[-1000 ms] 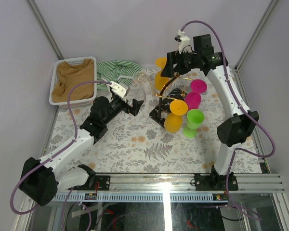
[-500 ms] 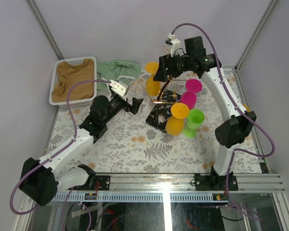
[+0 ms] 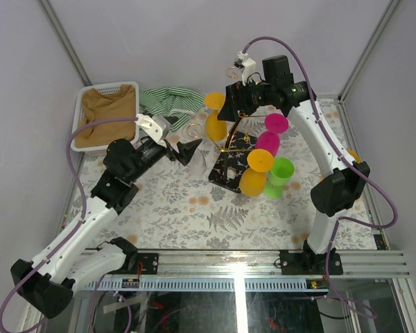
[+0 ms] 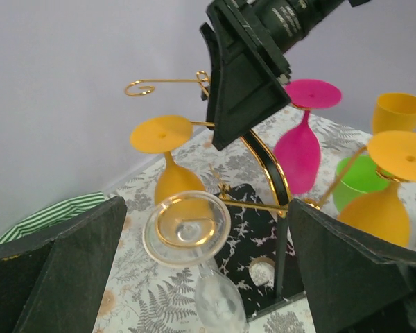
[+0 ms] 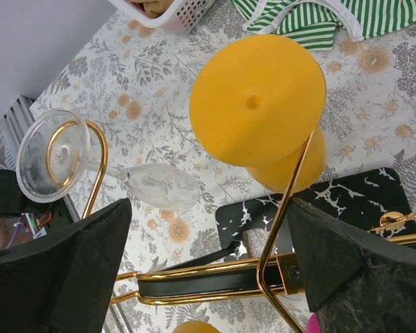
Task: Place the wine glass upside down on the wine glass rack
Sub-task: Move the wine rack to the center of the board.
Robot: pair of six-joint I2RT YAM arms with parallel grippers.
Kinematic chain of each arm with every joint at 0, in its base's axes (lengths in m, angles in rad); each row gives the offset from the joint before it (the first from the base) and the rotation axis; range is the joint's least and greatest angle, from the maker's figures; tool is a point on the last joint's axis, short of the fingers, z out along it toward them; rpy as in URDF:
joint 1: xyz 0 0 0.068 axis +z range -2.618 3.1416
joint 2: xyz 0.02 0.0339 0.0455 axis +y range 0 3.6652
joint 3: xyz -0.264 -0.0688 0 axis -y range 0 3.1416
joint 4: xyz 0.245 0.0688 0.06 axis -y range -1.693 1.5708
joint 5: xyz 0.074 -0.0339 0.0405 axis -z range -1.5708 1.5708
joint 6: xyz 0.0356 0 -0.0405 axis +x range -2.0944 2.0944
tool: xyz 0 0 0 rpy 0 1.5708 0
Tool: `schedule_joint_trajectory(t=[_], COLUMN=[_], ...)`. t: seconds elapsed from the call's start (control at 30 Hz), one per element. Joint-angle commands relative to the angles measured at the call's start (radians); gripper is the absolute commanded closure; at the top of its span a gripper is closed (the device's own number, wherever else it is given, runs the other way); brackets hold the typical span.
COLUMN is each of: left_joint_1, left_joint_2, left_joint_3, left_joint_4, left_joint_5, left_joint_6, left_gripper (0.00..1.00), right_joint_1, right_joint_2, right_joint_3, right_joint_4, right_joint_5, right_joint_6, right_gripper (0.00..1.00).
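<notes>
The clear wine glass (image 3: 196,158) hangs upside down from a curled gold hook of the wine glass rack (image 3: 225,168), foot up and bowl down, beside the black speckled base. In the left wrist view its foot (image 4: 187,227) sits in the gap of my open left gripper (image 4: 206,229), touching neither finger. My right gripper (image 3: 237,103) stands open over the rack's top. Its view shows the gold and black post (image 5: 215,284) between the fingers (image 5: 62,270), with the wine glass (image 5: 159,186) on its hook to the left.
Orange (image 3: 215,121) and pink plastic glasses hang upside down on the rack's other arms; a green one stands upright on the table. A white basket (image 3: 80,114) holding a brown cloth stands at the back left. A green striped cloth (image 3: 168,100) lies next to it.
The rack with its hanging glasses has shifted left and toward the near side, and my right gripper went left with it. My left arm has risen and drawn back; its gripper stays open by the clear glass.
</notes>
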State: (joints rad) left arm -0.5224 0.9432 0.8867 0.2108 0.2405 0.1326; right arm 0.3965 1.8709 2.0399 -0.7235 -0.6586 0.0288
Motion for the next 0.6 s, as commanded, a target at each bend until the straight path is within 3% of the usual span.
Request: schedule_joint_trajectory(t=[0.0,0.57], left_joint_1=[0.005,0.005], left_joint_2=[-0.045,-0.048], left_joint_3=[0.009,0.039], left_joint_4=[-0.093,-0.025], left_joint_5=[0.088,0.031], left_joint_6=[0.026,0.042], left_gripper=[0.00,0.00], right_joint_1=[0.049,0.094], right_joint_2=[-0.044,-0.075], right_joint_3=[-0.065,-0.128], right_joint_4=[-0.152,-0.157], right_joint_5=[-0.085,-0.098], right_joint_6=[0.036,0.014], right_gripper=[0.00,0.00])
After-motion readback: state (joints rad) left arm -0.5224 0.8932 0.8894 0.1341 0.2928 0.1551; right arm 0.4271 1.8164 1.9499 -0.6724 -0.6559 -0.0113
